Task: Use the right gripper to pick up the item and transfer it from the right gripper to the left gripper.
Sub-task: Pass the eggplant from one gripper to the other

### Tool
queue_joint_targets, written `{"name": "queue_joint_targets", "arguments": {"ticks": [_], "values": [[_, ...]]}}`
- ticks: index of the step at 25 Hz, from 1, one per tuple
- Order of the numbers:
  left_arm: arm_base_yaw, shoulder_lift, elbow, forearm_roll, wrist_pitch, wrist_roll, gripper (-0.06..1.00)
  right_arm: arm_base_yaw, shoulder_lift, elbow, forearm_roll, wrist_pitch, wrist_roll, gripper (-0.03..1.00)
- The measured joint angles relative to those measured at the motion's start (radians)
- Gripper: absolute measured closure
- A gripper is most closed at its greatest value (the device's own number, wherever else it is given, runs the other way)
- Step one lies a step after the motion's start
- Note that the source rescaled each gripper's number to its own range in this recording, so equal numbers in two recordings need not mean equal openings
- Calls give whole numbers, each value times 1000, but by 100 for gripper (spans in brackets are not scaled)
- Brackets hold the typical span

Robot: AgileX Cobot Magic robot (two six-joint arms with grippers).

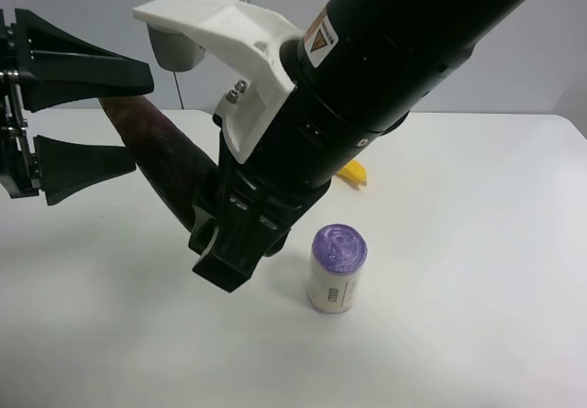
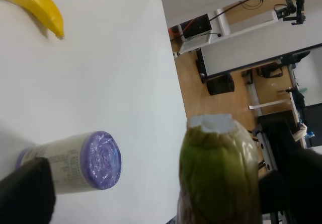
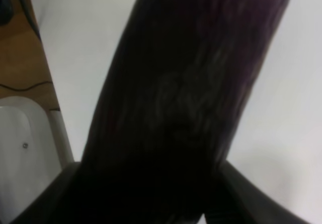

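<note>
- Purple-black toy eggplant (image 1: 160, 156) hangs slanted, clear of the white table (image 1: 477, 243), as I see it from the high camera.
- Right claw (image 1: 229, 257) is clamped on its dark lower end. My right wrist view is filled with the glossy body wedged between the fingers (image 3: 46, 199).
- Left claw (image 1: 142, 119) is spread wide, one finger on each side of the greenish stem end. I cannot tell whether either touches it.
- Purple-lidded white cylinder (image 1: 336, 269) stands upright on the table near the right claw.
- Yellow banana (image 1: 353, 174) lies farther back, mostly hidden behind the arm.
</note>
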Motion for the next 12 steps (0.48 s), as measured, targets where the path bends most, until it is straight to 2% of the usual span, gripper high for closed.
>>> {"name": "queue_joint_targets", "arguments": {"ticks": [1,3,6,12], "values": [[0,0,0,0,-1,0,17,0,0,0,0,0,-1,96],[0,0,0,0,-1,0,42,0,0,0,0,0,-1,96],[0,0,-1,-13,10,-3,93,0,1,0,0,2,-1,97],[0,0,-7,-22,12,-4,93,0,1,0,0,0,-1,97]]}}
